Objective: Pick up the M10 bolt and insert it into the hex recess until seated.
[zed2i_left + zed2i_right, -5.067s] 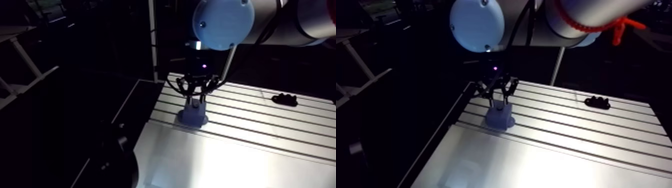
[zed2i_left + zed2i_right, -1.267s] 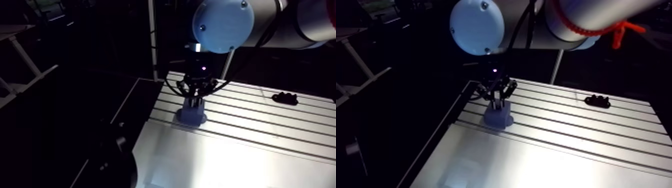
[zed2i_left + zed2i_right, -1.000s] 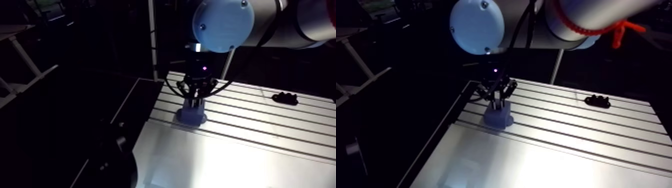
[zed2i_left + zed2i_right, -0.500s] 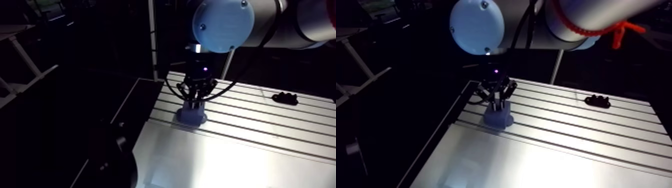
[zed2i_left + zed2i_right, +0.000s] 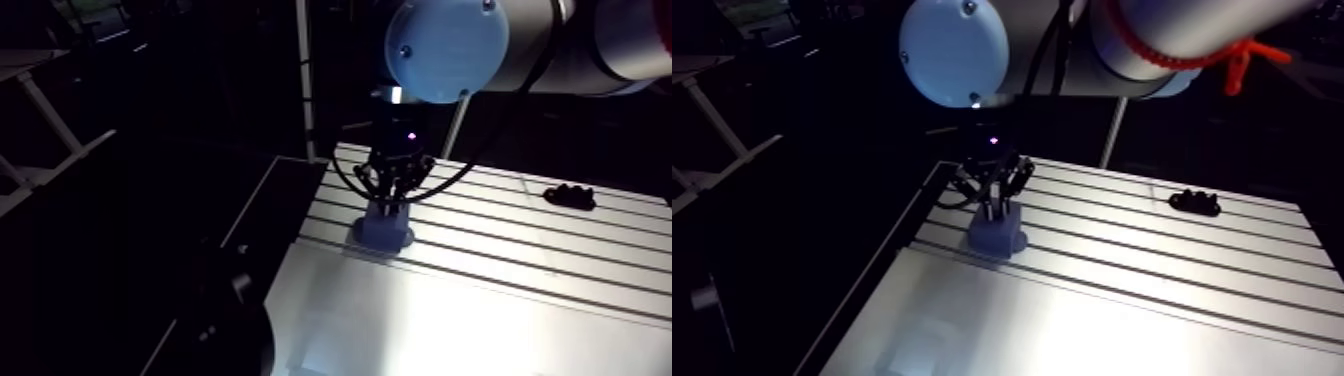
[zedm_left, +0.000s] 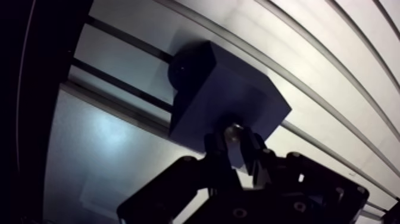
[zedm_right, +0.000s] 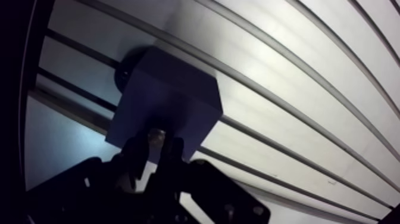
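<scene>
Wrist view shows the fingers (image 6: 214,152) pinching the bolt (image 6: 233,132) at the blue block (image 6: 220,89); keep it upright, press straight down, release only once seated.

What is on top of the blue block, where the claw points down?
The claw, shut on the bolt, sits over the top face of the blue block. The bolt's end shows inside its grip. The hex recess is covered, so seating cannot be told.

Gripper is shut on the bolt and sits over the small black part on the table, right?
Not the black part: the wrist view shows the gripper shut on the bolt over the blue block.
</scene>
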